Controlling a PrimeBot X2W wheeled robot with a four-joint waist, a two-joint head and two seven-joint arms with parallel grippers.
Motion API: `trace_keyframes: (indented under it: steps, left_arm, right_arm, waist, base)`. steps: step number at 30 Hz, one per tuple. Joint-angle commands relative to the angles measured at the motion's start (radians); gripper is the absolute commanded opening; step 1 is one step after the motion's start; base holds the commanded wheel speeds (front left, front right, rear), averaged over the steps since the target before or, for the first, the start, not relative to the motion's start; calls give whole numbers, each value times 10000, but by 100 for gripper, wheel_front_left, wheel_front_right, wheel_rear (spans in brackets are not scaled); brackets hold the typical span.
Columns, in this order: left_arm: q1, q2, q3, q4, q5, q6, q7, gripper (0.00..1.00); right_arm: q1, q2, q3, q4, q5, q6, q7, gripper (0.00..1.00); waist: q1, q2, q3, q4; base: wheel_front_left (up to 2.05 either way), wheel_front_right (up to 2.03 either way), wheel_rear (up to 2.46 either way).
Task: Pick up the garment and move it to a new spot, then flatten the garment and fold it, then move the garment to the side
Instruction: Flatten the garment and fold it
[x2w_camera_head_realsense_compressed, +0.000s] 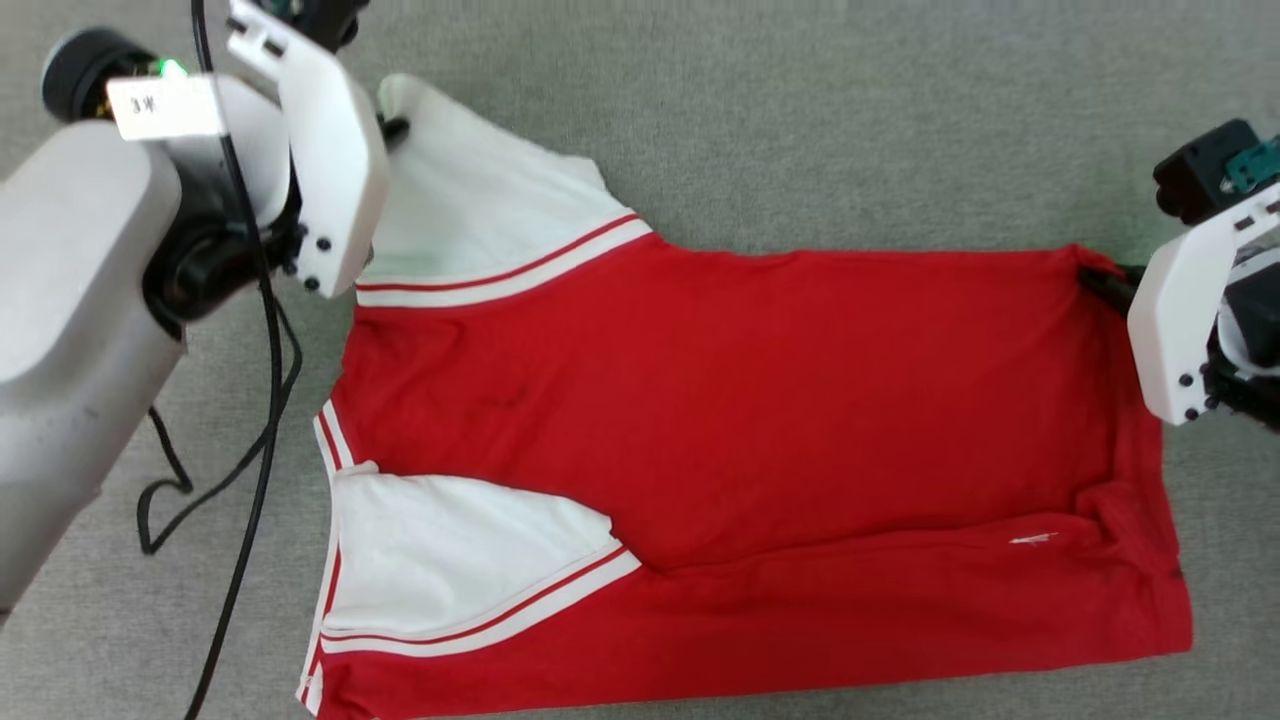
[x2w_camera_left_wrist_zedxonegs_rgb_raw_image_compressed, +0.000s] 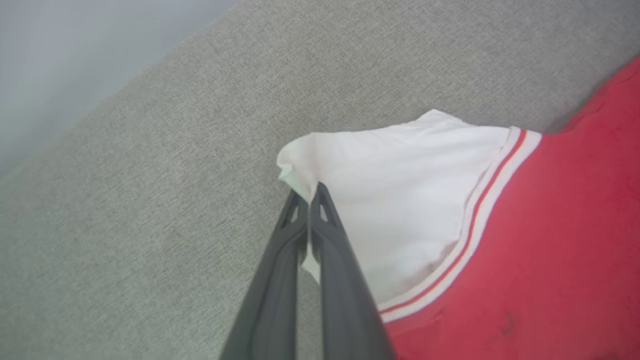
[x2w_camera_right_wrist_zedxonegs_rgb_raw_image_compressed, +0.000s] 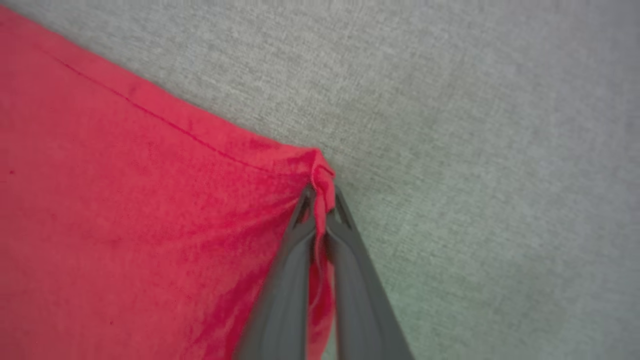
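Head view: shirt (x2w_camera_head_realsense_compressed: 720, 400) lies spread on grey desk (x2w_camera_head_realsense_compressed: 800, 120), plain red side up. The long edge opposite both grips looks folded over, with wrinkles near the hem. Left fingers (x2w_camera_head_realsense_compressed: 397, 128) pinch the white sleeve tip, right fingers (x2w_camera_head_realsense_compressed: 1100, 283) the hem corner.

Left wrist view: left fingers (x2w_camera_left_wrist_zedxonegs_rgb_raw_image_compressed: 340, 280) closed on the sleeve edge, cloth poking past the tips.

Right wrist view: right fingers (x2w_camera_right_wrist_zedxonegs_rgb_raw_image_compressed: 350, 280) closed on the bunched red corner.

Likely status: moved and flattened, fold half done. Left to do: second fold, then move aside.
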Motion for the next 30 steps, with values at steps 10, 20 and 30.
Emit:
trace_keyframes:
  steps: [10, 20, 30]
  left_arm:
    - [1439, 428, -73, -489, -253, 113, -742, 0]
    - [3460, 1245, -192, -1917, -644, 755, -1292, 0]
    - [5885, 1947, -471, -3041, -1184, 1710, -1806, 0]
  right_arm:
    - [728, -258, 176, 229, 511, -4, -2443, 0]
    - [2335, -767, -41, -443, 646, -4, -3451, 0]
    - [4763, -856, -902, -1353, 650, -6, -3598, 0]
  waist:
    - [1, 0, -1556, 62]
    - [1, 0, -2719, 198]
    - [1, 0, -3537, 390]
  base:
    - [0, 0, 0]
    - [0, 0, 0]
    - [0, 0, 0]
